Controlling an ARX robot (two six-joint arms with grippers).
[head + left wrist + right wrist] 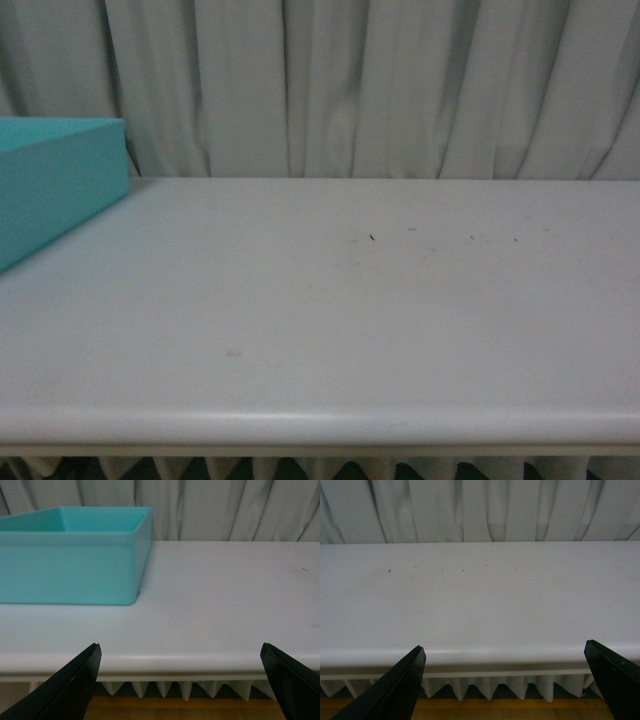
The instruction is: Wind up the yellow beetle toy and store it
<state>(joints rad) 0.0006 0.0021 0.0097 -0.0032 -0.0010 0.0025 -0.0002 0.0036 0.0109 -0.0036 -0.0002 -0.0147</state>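
Observation:
The yellow beetle toy shows in none of the views. My left gripper (180, 652) is open and empty, its black fingers (75, 685) wide apart just off the table's front edge. My right gripper (505, 655) is also open and empty, its black fingers (400, 687) wide apart in front of the same edge. Neither gripper shows in the front view.
A turquoise open box (55, 185) stands on the white table (330, 310) at the far left; it also shows in the left wrist view (75, 560). A white pleated curtain (380, 85) hangs behind the table. The rounded front edge (320, 425) has a scalloped white skirt below.

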